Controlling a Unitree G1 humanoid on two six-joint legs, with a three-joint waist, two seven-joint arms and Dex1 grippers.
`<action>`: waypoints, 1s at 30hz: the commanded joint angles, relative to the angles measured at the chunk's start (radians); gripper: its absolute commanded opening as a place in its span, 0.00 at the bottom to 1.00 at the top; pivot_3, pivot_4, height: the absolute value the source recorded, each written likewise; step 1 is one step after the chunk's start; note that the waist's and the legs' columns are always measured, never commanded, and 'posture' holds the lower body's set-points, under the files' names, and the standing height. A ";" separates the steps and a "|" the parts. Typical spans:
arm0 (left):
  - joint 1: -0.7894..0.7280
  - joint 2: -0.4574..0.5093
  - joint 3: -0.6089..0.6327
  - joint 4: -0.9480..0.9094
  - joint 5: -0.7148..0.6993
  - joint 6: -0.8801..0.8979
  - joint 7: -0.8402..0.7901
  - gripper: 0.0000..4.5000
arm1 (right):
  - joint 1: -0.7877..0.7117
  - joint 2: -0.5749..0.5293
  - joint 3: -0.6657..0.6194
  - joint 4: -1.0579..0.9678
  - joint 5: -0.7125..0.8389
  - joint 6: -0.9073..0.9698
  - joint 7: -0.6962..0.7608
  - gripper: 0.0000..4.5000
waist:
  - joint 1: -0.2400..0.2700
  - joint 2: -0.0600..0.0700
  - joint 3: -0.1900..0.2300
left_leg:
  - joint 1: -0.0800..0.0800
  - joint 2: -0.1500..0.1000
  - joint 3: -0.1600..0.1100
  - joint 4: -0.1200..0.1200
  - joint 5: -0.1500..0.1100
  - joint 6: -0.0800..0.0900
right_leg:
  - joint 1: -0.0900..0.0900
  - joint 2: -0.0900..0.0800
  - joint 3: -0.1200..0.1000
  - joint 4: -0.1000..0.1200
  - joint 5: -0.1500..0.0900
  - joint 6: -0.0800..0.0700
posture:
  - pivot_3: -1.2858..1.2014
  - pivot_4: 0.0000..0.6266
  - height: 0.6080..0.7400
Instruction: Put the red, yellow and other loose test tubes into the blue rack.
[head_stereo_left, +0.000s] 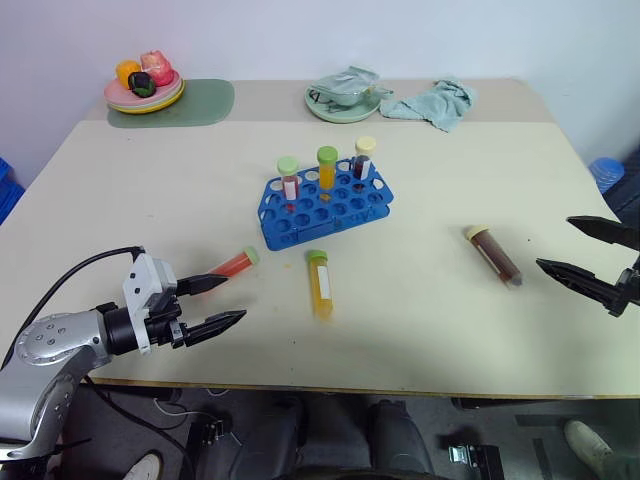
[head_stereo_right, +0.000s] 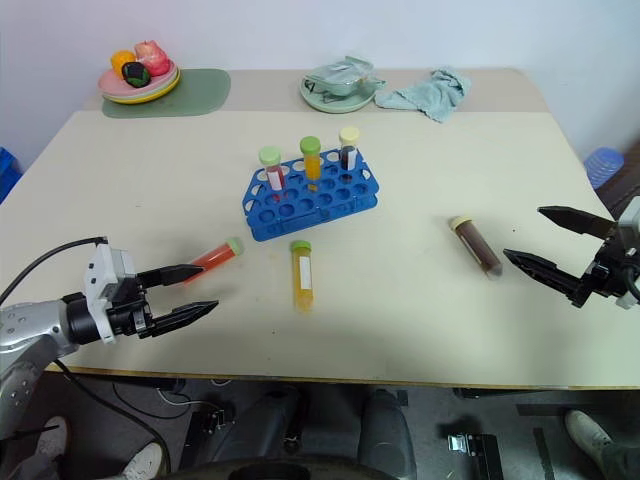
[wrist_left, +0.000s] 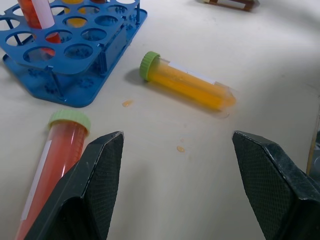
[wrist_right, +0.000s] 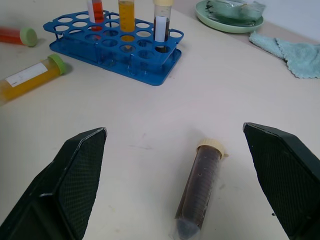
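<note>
The blue rack (head_stereo_left: 340, 212) stands at the table's middle with three capped tubes upright in its back row. Three loose test tubes lie on the table. The red one (head_stereo_left: 232, 264) with a pale green cap is just ahead of my left gripper (head_stereo_left: 235, 298), which is open and empty. The yellow one (head_stereo_left: 319, 283) with a green cap lies in front of the rack. Further right lies the dark brown one (head_stereo_left: 493, 255) with a cream cap, a little to the left of my right gripper (head_stereo_left: 555, 243), which is wide open and empty.
A plate of fruit (head_stereo_left: 145, 92) on a green mat (head_stereo_left: 205, 102) sits at the far left. A bowl on a green plate (head_stereo_left: 345, 95) and a crumpled cloth (head_stereo_left: 432, 100) lie at the far edge. The table's near edge (head_stereo_left: 350, 388) runs just below both grippers.
</note>
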 joint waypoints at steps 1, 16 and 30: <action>-0.015 0.002 0.018 -0.010 -0.025 -0.001 0.000 0.79 | -0.007 -0.004 -0.026 -0.003 0.008 -0.019 0.000 0.99 | 0.000 0.000 0.000 | 0.000 0.000 0.000 0.000 0.000 0.000 | 0.000 0.000 0.000 0.000 0.000 0.000 | 0.52 0.24 1.00; -0.013 -0.045 -0.035 0.021 -0.001 -0.051 0.000 0.79 | -0.001 0.014 -0.016 -0.041 0.017 -0.010 -0.024 0.99 | 0.001 0.000 0.000 | 0.000 0.000 0.000 0.000 0.000 0.000 | 0.000 0.000 0.000 0.000 0.000 0.000 | 0.52 0.24 1.00; -0.133 -0.046 -0.105 0.091 0.014 -0.052 -0.028 0.79 | -0.335 -0.085 0.438 0.092 -0.110 0.377 -0.197 0.99 | -0.001 0.001 0.000 | 0.000 0.000 0.000 0.001 0.000 0.000 | -0.001 0.000 0.000 0.001 0.000 -0.001 | 0.52 0.24 1.00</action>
